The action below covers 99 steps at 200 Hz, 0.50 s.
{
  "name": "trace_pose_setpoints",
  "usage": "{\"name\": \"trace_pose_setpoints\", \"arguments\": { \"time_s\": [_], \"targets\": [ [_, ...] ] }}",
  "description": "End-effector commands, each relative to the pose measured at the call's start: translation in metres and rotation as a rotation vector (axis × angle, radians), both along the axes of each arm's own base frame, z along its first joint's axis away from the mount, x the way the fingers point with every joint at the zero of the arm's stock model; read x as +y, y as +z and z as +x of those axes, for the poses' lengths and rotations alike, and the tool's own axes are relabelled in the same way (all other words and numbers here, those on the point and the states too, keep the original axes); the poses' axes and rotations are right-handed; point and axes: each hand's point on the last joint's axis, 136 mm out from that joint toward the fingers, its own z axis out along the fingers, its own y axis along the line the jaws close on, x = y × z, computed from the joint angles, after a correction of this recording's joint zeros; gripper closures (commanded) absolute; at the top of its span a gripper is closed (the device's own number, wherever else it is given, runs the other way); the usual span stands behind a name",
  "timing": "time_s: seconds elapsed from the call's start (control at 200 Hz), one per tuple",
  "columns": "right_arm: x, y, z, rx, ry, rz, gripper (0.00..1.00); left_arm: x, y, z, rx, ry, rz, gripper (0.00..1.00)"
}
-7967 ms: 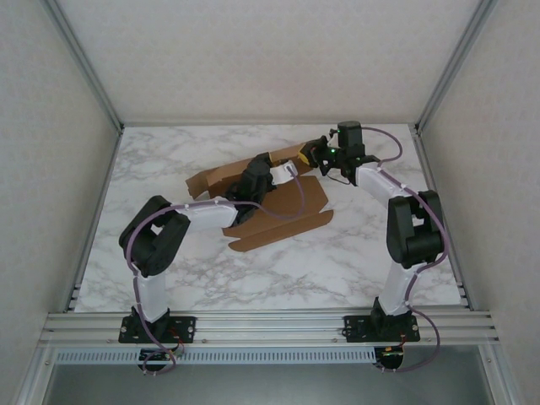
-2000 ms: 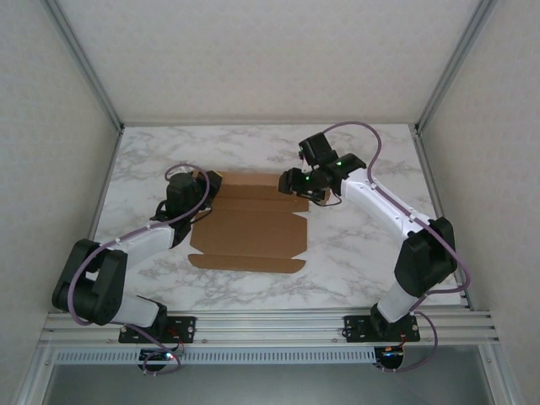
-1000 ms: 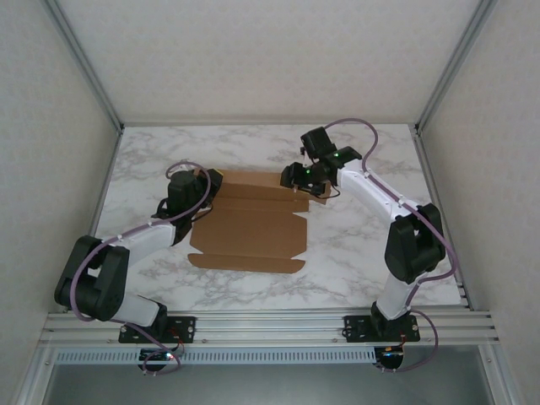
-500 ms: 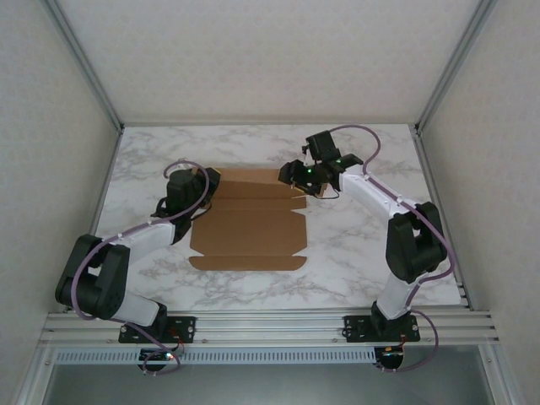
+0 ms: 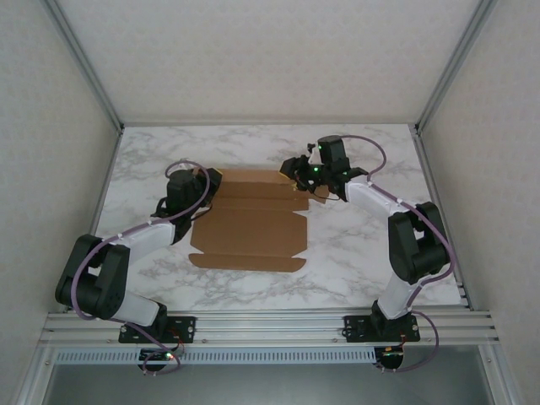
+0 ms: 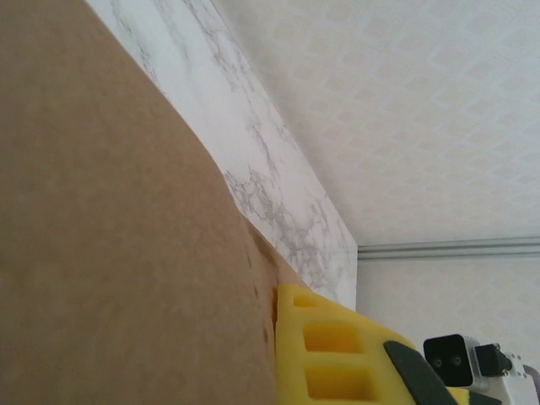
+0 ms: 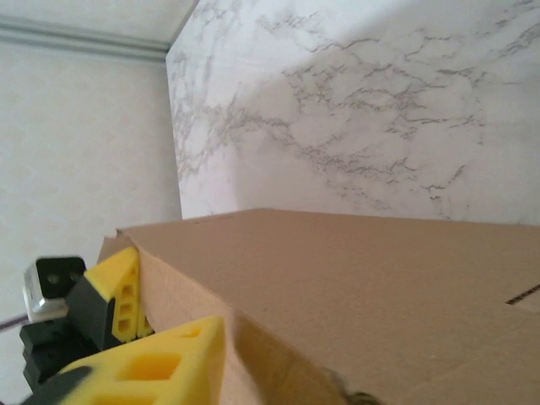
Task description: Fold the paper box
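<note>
Locate the paper box [image 5: 249, 226] on the table [image 5: 363, 253]. It is opened out with its far side held up off the table, slightly left of centre, with its long sides running left to right and a narrow flap along its near edge.

Check the left gripper [image 5: 211, 180] at the far left corner of the paper box. It is fully closed on the cardboard edge. In the left wrist view you see its yellow finger [image 6: 329, 354] pressed flat against the brown sheet, which covers the left half of that view.

Check the right gripper [image 5: 295, 173] at the far right corner of the paper box. In the right wrist view its yellow finger [image 7: 156, 367] sits just beside the cardboard edge. Its jaws are partly open, but you cannot tell from these views whether they have hold of the cardboard.

Note that both arms reach inward from opposite sides, with the paper box between the two grippers.
</note>
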Motion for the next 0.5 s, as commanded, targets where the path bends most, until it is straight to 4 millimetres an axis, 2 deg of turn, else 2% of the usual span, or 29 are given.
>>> {"name": "trace_pose_setpoints", "arguments": {
  "time_s": [0.0, 0.06, 0.135, 0.18, 0.235, 0.31, 0.36, 0.491],
  "targets": [
    [0.009, 0.010, 0.003, -0.043, 0.024, 0.060, 0.74, -0.013, -0.039, -0.019, 0.138, -0.093, 0.051, 1.00],
    [0.008, 0.007, 0.001, -0.038, 0.022, 0.052, 0.78, -0.013, -0.037, -0.018, 0.134, -0.090, 0.053, 1.00],
    [0.005, 0.003, -0.001, -0.035, 0.019, 0.034, 0.77, -0.012, -0.037, -0.018, 0.138, -0.087, 0.058, 1.00],
    [0.002, 0.000, -0.002, -0.034, 0.022, 0.016, 0.68, -0.011, -0.038, -0.018, 0.138, -0.084, 0.062, 1.00],
    [-0.002, -0.001, -0.005, -0.040, 0.024, -0.017, 0.51, -0.009, -0.040, -0.018, 0.146, -0.075, 0.066, 1.00],
    [-0.017, 0.000, -0.009, -0.061, 0.003, -0.088, 0.37, -0.008, -0.042, -0.019, 0.150, -0.065, 0.071, 1.00],
    [-0.029, 0.004, -0.012, -0.089, -0.017, -0.134, 0.33, -0.006, -0.042, -0.019, 0.153, -0.056, 0.073, 1.00],
    [-0.054, 0.017, -0.024, -0.172, -0.034, -0.210, 0.31, -0.003, -0.041, -0.020, 0.153, -0.046, 0.078, 1.00]
  ]
}}
